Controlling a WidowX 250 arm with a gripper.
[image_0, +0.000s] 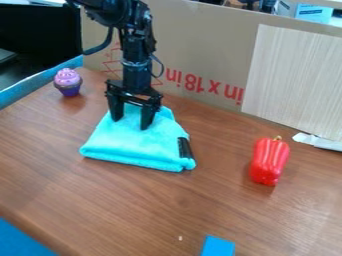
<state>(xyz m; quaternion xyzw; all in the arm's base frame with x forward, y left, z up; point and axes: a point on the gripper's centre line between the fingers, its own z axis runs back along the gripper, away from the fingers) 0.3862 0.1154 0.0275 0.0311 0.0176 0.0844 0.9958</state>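
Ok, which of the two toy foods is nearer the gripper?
The cupcake with purple frosting, left of the gripper in the view; the red pepper is farther off to the right, past the turquoise cloth.

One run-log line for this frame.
gripper: open, fingers apart over folded turquoise cloth | contact: unclear | toy cupcake: upright, view's upper left | red toy bell pepper: view's right, on wooden tabletop

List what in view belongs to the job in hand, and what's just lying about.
In hand:
tool, fingers apart over the cloth
turquoise cloth
black piece at its right edge

Lying about:
red pepper
purple cupcake
blue object
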